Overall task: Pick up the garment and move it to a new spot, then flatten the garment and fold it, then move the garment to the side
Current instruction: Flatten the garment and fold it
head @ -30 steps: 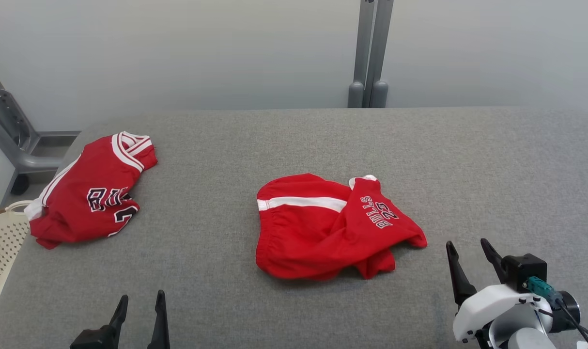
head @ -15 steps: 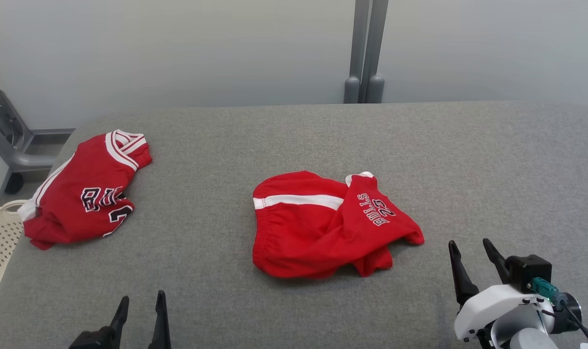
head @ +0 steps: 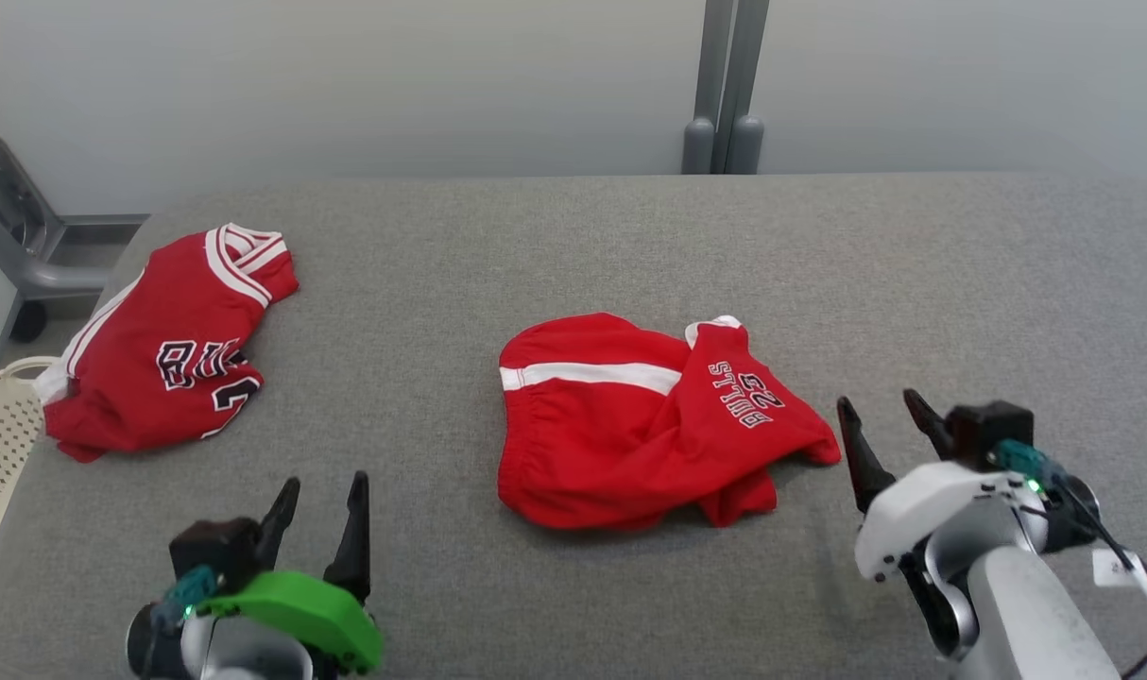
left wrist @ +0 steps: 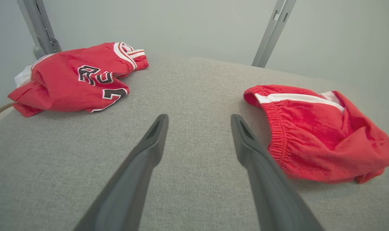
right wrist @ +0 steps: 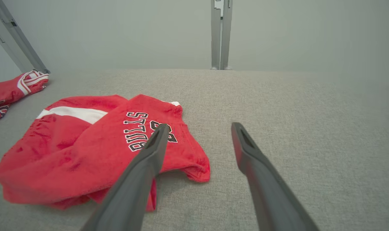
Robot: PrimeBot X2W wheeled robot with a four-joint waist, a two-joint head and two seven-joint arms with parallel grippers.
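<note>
Soft, even light; faint shadows.

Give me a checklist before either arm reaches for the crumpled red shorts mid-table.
1. Left gripper open and empty: ok.
2. Right gripper open and empty: ok.
3. Red shorts lying free, nothing on top: ok.
4. Shorts flat: not ok, bunched, with the lettered leg folded over.
5. Red jersey apart from the shorts: ok.
6. Bare grey surface to the right of the shorts for a new spot: ok.
</note>
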